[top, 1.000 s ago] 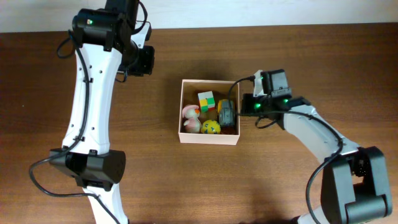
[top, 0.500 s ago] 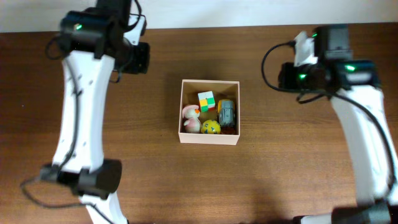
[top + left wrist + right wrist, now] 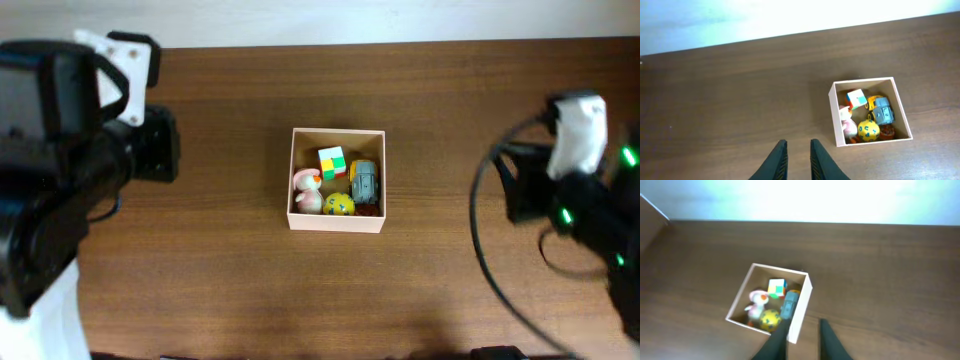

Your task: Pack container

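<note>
The container (image 3: 335, 222), a square cream-walled box with a tan inside, sits mid-table. It holds a colour cube (image 3: 331, 161), a pink-white duck toy (image 3: 307, 190), a yellow ball (image 3: 339, 205) and a grey toy car (image 3: 365, 182). The container also shows in the left wrist view (image 3: 837, 120) and in the right wrist view (image 3: 802, 307). My left gripper (image 3: 796, 162) is empty, its fingers a little apart, high above bare table left of the box. My right gripper (image 3: 802, 340) is open and empty, high above bare table right of the box.
The dark wood table (image 3: 240, 270) runs to a pale wall edge at the back (image 3: 400, 20). My left arm (image 3: 70, 150) and right arm (image 3: 580, 190) loom large and blurred at the sides of the overhead view, well above the table.
The right gripper has pulled away from the container's right side, leaving the grey car inside. Both arms have risen toward the camera and swung outward.
</note>
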Controlling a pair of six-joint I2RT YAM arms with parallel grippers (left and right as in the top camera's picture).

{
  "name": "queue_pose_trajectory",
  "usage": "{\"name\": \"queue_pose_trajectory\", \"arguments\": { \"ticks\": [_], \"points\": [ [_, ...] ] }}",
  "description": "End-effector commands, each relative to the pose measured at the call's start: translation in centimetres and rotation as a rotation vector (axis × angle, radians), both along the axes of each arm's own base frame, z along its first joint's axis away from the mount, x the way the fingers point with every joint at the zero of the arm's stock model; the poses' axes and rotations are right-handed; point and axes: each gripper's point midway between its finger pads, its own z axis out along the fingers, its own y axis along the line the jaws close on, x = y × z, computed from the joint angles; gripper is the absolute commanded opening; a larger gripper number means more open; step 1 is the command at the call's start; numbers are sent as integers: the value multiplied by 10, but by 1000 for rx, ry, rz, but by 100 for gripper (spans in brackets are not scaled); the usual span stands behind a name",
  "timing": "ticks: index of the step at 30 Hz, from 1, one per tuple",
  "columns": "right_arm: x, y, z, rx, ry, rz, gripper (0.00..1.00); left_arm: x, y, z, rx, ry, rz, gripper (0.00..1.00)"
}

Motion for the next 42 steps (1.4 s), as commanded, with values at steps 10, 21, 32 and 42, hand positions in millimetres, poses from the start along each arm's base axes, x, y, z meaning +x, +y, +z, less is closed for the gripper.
{"name": "queue_pose_trajectory", "arguments": {
  "ticks": [10, 21, 32, 42],
  "points": [
    [-54, -8, 29, -27, -141, -22, 99, -11, 6, -69, 50, 236, 22, 99],
    [-60, -8, 16, -31, -80, -20, 99, -12, 6, -91, 65, 313, 22, 99],
    [-60, -8, 16, -31, -80, -20, 99, -12, 6, -91, 65, 313, 22, 99],
    [-64, -30, 7, -95, -77, -125, 99, -12, 6, -91, 65, 313, 22, 99]
  ]
}}
